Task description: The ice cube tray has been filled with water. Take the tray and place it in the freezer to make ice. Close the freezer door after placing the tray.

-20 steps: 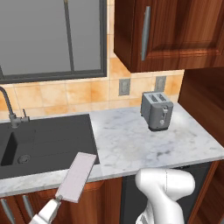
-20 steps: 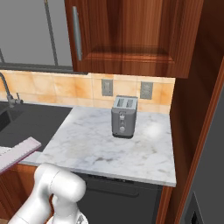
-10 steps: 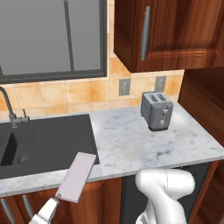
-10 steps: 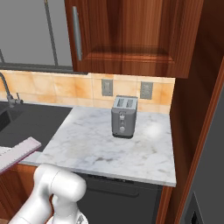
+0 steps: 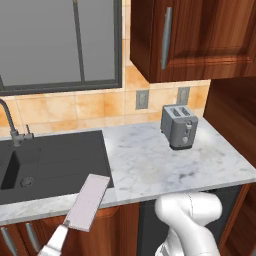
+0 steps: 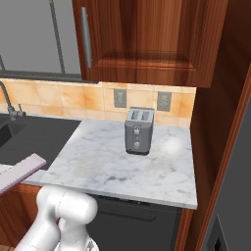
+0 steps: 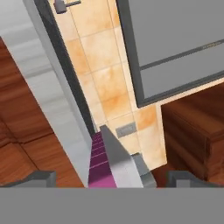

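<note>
Ice cube tray (image 5: pixel 88 201): still resting at the marble counter's front edge, by the sink (image 5: pixel 50 165), its near end sticking out over the edge. Gripper (image 5: pixel 55 243): open at the tray's near end, not yet gripping it. Toaster (image 5: pixel 179 126): near the counter's back edge. Progress: pickup, freezer placement and door closing remain.

The marble countertop (image 5: pixel 150 165) just had the grey toaster (image 5: pixel 179 126) sitting near the back wall, and the black sink (image 5: pixel 50 162) was set into its left side.
</note>
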